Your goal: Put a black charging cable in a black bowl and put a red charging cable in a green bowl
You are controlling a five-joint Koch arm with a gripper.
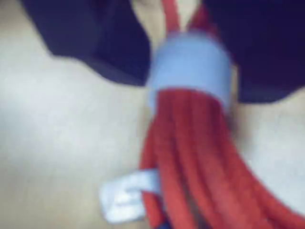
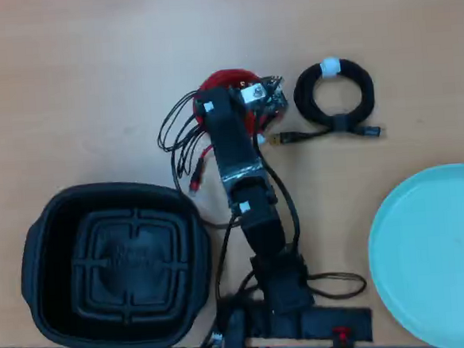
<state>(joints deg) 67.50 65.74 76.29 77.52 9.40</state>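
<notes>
Wrist view: the gripper (image 1: 190, 28) was open over the red charging cable (image 1: 195, 157) at its white tie (image 1: 190, 64), dark jaws either side at 12 o'clock; all blurred, a pale tab (image 1: 126, 195) at 7 o'clock.

Overhead view: the arm (image 2: 239, 165) hid most of the red charging cable (image 2: 221, 81). The black charging cable (image 2: 334, 95) lay on the table (image 2: 89, 72) at 3 o'clock of it, the empty black bowl (image 2: 115, 262) at 7 o'clock, the empty green bowl (image 2: 437, 255) at 4 o'clock.

Writing: none readable.
</notes>
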